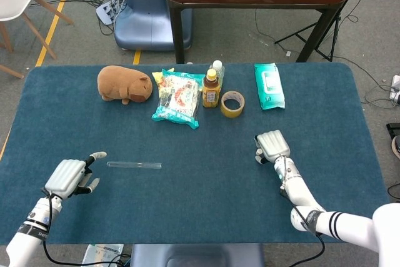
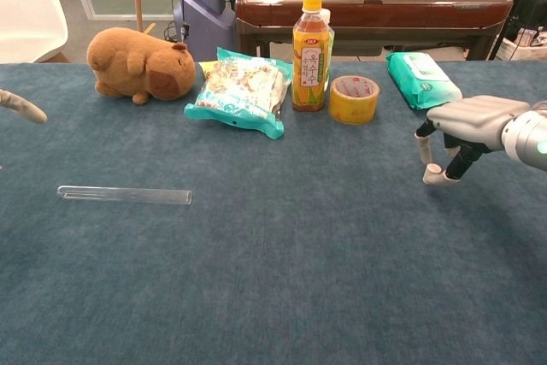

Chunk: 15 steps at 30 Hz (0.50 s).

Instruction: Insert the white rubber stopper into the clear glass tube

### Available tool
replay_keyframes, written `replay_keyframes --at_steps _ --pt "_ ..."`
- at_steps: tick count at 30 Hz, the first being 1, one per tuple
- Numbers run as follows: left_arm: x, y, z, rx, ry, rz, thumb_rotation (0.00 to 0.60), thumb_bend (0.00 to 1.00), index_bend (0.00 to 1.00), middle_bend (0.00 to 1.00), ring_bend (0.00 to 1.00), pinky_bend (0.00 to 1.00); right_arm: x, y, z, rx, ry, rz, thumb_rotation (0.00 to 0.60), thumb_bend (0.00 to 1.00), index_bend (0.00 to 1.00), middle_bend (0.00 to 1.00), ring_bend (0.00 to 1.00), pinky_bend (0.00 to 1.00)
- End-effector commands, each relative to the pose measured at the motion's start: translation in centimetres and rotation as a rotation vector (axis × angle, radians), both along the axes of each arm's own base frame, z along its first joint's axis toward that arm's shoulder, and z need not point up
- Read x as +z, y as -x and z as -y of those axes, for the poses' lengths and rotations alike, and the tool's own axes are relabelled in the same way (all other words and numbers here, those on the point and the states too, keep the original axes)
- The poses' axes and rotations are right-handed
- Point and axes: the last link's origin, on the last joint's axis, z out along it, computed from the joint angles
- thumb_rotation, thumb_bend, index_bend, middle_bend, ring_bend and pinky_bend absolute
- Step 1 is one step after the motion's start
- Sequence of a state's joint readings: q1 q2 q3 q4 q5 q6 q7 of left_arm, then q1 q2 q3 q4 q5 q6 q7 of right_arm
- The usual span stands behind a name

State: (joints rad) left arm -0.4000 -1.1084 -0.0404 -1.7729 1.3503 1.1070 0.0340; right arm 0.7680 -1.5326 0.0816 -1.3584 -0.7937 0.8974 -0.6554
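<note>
The clear glass tube lies flat on the blue table, left of centre, also seen in the chest view. My left hand hovers just left of the tube, holding nothing, its fingers apart; one fingertip shows at the chest view's left edge. The white rubber stopper lies on the cloth at the right. My right hand arches over it with fingers pointing down; the thumb touches the stopper and one finger stands apart. In the head view the stopper shows beside the right hand's thumb tip.
At the back stand a brown plush toy, a snack bag, a tea bottle, a roll of yellow tape and a green wipes pack. The blue cloth stretches between tube and stopper.
</note>
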Motion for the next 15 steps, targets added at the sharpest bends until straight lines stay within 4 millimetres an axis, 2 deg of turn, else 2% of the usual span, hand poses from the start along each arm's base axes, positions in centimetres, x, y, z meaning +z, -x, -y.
replay_keyframes --at_steps 1,15 --pt "-0.02 0.02 -0.01 0.000 0.002 0.000 0.600 0.36 0.20 0.91 0.99 0.97 0.02 0.06 -0.01 -0.002 0.001 -0.003 0.550 0.27 0.47 1.00 1.00 1.00" --pt "0.02 0.08 -0.06 0.006 0.003 0.004 0.600 0.36 0.20 0.91 0.99 0.97 0.07 0.12 0.17 -0.012 0.004 -0.007 0.561 0.28 0.50 1.00 1.00 1.00"
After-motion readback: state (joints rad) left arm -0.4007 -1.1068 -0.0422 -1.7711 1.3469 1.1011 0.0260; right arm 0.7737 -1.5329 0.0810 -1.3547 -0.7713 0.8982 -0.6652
